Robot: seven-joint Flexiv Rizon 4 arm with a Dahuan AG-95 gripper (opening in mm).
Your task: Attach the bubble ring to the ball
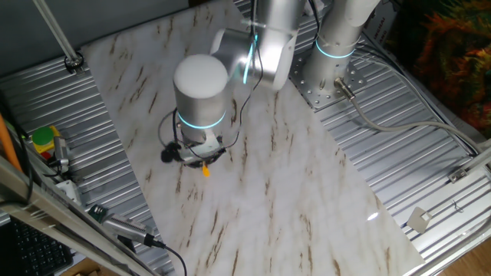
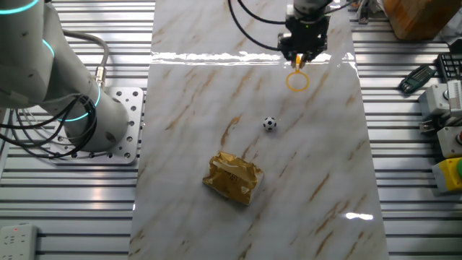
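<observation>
Now, from left to right in the other fixed view, the robot's silver arm base (image 2: 65, 108) stands on the metal plate beside the marble table (image 2: 188, 108). A golden foil packet (image 2: 232, 177) lies on the table nearer the front. The ball (image 2: 269, 123) rests alone on the marble, well apart from the gripper (image 2: 300, 61). At the far end, the gripper pinches the handle of the bubble ring (image 2: 297, 80), whose hoop hangs below the fingers, tilted. In one fixed view the ring (image 1: 205, 170) shows only as an orange tip.

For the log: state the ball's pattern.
White with black patches, soccer-style; the ball shows best in the other fixed view.
</observation>
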